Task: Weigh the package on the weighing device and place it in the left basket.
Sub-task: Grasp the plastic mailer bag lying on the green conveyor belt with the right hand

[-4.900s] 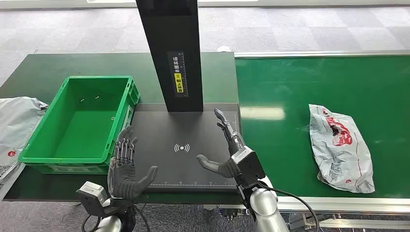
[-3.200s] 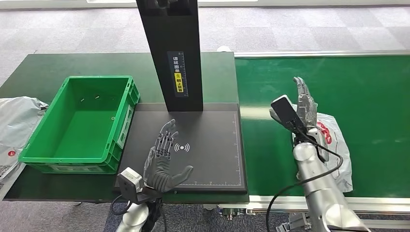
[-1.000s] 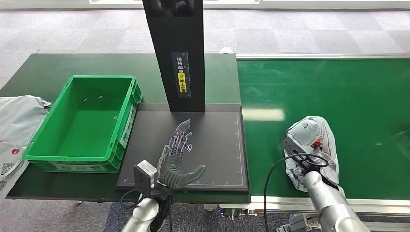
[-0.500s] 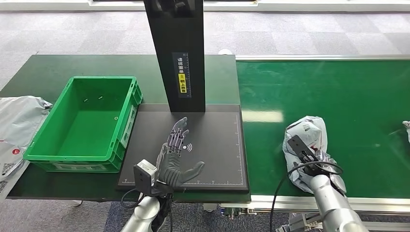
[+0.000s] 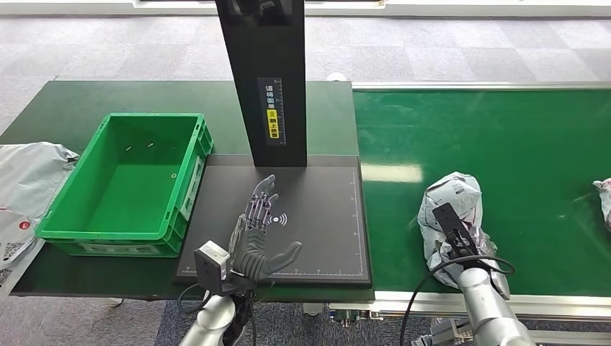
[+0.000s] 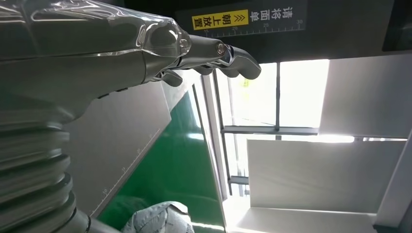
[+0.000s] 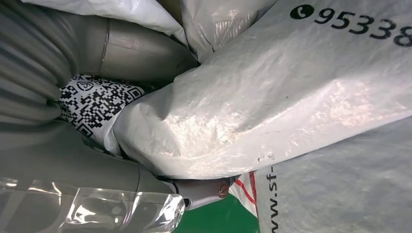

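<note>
We are gripping the package (image 5: 455, 209) with our right hand (image 7: 160, 189), whose fingers are wrapping the crumpled white mailer, as the right wrist view is showing close up; in the head view the bag is sitting bunched on the green belt (image 5: 504, 130), to the right of the scale (image 5: 324, 216), and we cannot tell whether it is lifting clear of the belt yet. Our left hand (image 5: 261, 241) is hovering over the scale's black plate with its fingers spread and nothing in it, palm turned toward the package side. As we are judging it, the task is only beginning: the pick-up is under way, while the weighing is not yet done and the green basket (image 5: 72, 238), standing just left of the scale, is holding no package. Carrying the bag across to the plate, letting it rest there, and then moving it on into the basket are all remaining.
</note>
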